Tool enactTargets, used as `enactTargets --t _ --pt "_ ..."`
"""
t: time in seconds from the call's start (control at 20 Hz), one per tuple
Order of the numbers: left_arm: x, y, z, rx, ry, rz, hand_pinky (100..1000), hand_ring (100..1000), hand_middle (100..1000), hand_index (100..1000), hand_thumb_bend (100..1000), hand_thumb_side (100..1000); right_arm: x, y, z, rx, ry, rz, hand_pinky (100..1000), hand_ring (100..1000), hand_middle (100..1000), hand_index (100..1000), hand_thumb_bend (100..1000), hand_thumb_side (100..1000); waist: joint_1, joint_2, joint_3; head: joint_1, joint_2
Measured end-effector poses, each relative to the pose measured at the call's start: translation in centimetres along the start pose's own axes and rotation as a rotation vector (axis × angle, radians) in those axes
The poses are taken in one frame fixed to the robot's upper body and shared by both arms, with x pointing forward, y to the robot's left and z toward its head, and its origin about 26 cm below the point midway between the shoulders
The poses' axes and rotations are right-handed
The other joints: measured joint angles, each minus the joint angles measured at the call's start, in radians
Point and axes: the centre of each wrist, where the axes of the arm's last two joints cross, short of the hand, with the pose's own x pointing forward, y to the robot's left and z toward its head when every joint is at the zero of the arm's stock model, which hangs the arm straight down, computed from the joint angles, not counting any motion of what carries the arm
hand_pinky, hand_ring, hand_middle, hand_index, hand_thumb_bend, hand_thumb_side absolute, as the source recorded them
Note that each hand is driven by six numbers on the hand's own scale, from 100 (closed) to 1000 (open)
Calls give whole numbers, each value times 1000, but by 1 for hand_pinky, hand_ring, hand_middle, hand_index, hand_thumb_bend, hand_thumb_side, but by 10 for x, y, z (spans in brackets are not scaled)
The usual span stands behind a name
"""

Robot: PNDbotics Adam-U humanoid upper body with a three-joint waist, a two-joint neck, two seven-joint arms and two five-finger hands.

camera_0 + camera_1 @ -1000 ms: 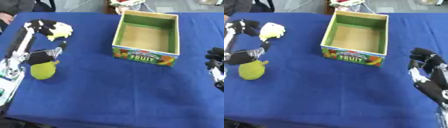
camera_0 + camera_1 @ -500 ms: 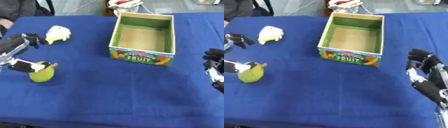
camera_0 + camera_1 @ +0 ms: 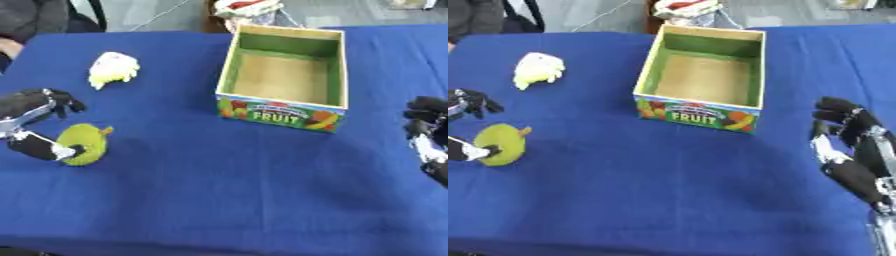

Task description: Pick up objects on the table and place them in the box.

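Note:
A green pear-like fruit (image 3: 85, 144) lies on the blue cloth at the left. My left hand (image 3: 31, 107) sits just left of it, open; its thumb tip touches the fruit's left side, while the fingers (image 3: 59, 100) hang apart above it. A pale yellow-white object (image 3: 114, 68) lies farther back on the left. The open cardboard fruit box (image 3: 280, 114) stands upright at centre back, and nothing shows inside it. My right hand (image 3: 846, 150) hovers open at the right edge, fingers up, holding nothing.
The blue-covered table (image 3: 219, 200) fills the view, its near edge at the bottom. A person's dark sleeve (image 3: 31, 17) shows at the far left corner. A red and white bundle (image 3: 249, 9) sits beyond the table behind the box.
My left arm has drawn back from near the yellow-white object to the left edge, ending beside the green fruit. The view has shifted a little. The right hand has stayed in place.

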Motion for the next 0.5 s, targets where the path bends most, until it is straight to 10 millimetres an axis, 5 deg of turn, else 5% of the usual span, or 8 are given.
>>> enactTargets --t 0.25,0.35,0.5 --pt "-8 -6 -2 -62 18 9 712 640 677 814 452 215 0 0 0 0 0 1 736 796 764 831 100 324 -1 0 0 -3 0" --pt "-10 -8 -3 -72 23 14 665 581 598 747 336 100 0 0 0 1 0 1 736 795 764 831 100 323 -1 0 0 -4 0" --pt "-10 -7 -4 -57 20 15 612 520 517 665 257 100 0 0 0 1 0 1 736 795 764 831 100 324 -3 0 -2 -4 0"
